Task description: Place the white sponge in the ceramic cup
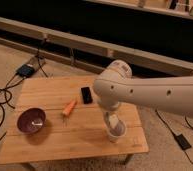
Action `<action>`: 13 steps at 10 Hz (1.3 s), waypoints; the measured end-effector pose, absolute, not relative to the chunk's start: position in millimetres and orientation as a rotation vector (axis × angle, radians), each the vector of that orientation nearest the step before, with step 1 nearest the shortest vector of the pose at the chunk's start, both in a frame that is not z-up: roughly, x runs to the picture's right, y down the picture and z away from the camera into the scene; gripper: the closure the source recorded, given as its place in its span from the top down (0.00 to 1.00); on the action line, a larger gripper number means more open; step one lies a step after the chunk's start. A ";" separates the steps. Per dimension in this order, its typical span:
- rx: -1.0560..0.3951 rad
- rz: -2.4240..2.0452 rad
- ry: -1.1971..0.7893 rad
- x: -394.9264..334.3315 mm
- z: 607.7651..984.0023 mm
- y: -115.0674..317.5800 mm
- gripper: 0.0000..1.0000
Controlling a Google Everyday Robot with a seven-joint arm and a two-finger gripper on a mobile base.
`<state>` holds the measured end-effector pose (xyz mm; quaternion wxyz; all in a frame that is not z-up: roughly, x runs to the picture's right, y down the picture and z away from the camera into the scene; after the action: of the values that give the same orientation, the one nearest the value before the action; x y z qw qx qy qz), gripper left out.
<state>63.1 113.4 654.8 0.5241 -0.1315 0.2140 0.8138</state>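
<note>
Wooden slatted desk (50,137) fills the lower middle of the camera view, standing on a pale speckled floor with dark cables trailing off its far-left corner. Large white arm (155,95) enters from the right edge and bends down over the desk's right half, hiding most of what hangs below it. The tool (113,121) sits at the end of that arm, pointing down, directly above the mouth of the ceramic cup (116,134); its fingers are pressed together, and a pale block between them reads as the white sponge (112,120), though its outline merges with the white arm and cup. How high the sponge is relative to the cup's rim, and whether it touches the cup's inside, cannot be told. The cup stands upright near the desk's front-right edge, right beneath the tool. Well to the left of the tool, near the desk's left edge, a dark purple bowl (31,120) sits with a pale glint inside. Between bowl and tool, nearer the tool, lies a small orange carrot-shaped item (69,107). Just behind that, up and left of the tool, a small black phone-like slab (86,95) lies flat.
</note>
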 end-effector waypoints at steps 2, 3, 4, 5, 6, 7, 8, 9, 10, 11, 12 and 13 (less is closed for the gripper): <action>-0.319 1.946 0.537 68.5 658.7 122.8 0.00; -0.322 1.940 0.547 70.9 661.6 125.4 0.00; -0.324 1.931 0.560 74.2 665.2 127.5 0.00; -0.326 1.920 0.573 78.1 669.7 129.0 0.00; -0.329 1.912 0.584 81.3 674.4 129.6 0.00; -0.332 1.907 0.589 82.1 677.1 129.6 0.00; -0.341 1.895 0.597 82.9 682.5 129.8 0.00; -0.346 1.889 0.600 83.0 685.2 129.4 0.00; -0.349 1.884 0.601 82.8 687.0 128.7 0.00; -0.353 1.879 0.604 82.7 689.3 128.2 0.00; -0.353 1.878 0.606 82.8 689.8 127.4 0.03; -0.353 1.876 0.609 82.8 690.4 126.8 0.12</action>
<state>82.8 126.8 690.4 0.5388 -0.1482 0.2560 0.7888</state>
